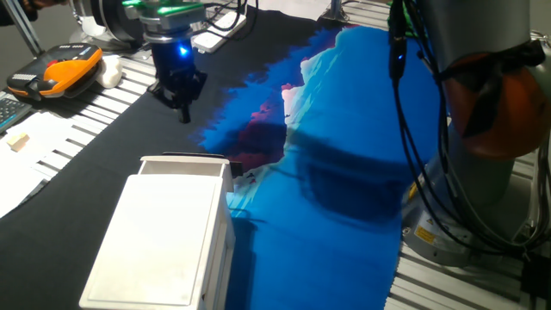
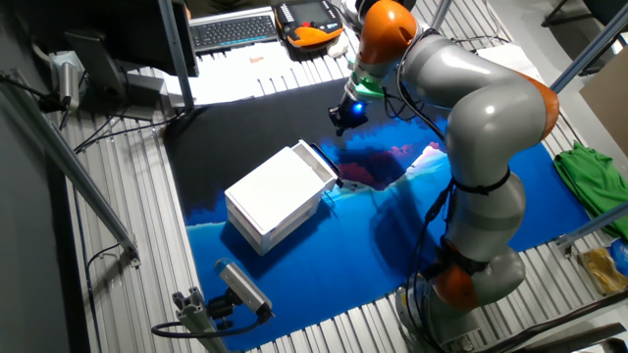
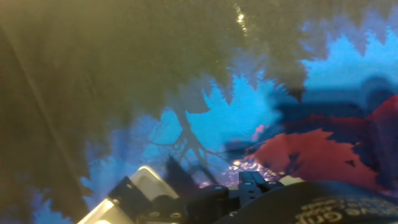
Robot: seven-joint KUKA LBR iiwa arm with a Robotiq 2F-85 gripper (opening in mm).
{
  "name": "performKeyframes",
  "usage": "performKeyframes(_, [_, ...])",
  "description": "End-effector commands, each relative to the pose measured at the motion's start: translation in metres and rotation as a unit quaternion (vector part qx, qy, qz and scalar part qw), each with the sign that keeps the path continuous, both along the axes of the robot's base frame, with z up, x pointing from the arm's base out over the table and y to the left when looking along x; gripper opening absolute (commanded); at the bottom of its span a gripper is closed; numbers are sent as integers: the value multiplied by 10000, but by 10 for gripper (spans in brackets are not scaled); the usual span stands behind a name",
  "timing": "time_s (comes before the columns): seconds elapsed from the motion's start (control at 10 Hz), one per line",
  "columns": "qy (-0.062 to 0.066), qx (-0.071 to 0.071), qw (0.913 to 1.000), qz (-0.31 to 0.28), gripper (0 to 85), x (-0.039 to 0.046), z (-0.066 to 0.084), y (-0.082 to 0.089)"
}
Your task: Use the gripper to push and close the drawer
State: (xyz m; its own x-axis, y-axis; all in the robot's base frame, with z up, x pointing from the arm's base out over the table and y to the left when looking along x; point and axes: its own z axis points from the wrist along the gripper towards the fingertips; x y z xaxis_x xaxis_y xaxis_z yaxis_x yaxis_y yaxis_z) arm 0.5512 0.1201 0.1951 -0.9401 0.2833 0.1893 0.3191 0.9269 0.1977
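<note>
The white glossy casing (image 1: 164, 237) lies on the black and blue cloth. The drawer (image 1: 184, 164) sticks out a short way from the casing's far end as a thin white rim. It also shows in the other fixed view (image 2: 323, 167). My gripper (image 1: 183, 114) hangs over the black cloth beyond the drawer's front, apart from it and a little to its left. Its blue light is on and its fingers come together in one tip, holding nothing. In the other fixed view the gripper (image 2: 345, 118) is up and right of the drawer. The hand view shows black finger parts (image 3: 252, 183) over the cloth and a corner of the white casing at the lower left.
A blue and red patterned cloth (image 1: 344, 172) covers the table's right side. My grey arm and its orange joint (image 1: 499, 95) stand at the right. An orange and black pendant (image 1: 56, 69) and a keyboard (image 2: 231, 29) lie at the table's far edge. A small camera (image 2: 240, 286) sits near the front.
</note>
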Motion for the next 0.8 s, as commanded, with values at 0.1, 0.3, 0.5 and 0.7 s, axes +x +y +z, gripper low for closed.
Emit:
performKeyframes(0.1, [79, 10, 9999, -110, 0, 37, 22, 97])
performKeyframes(0.3, [167, 71, 9997, -185, 0, 82, 53, 109])
performKeyframes(0.5, [247, 82, 9994, -236, 0, 107, 90, 132])
performKeyframes(0.7, [112, 154, 9997, -121, 0, -49, -35, 23])
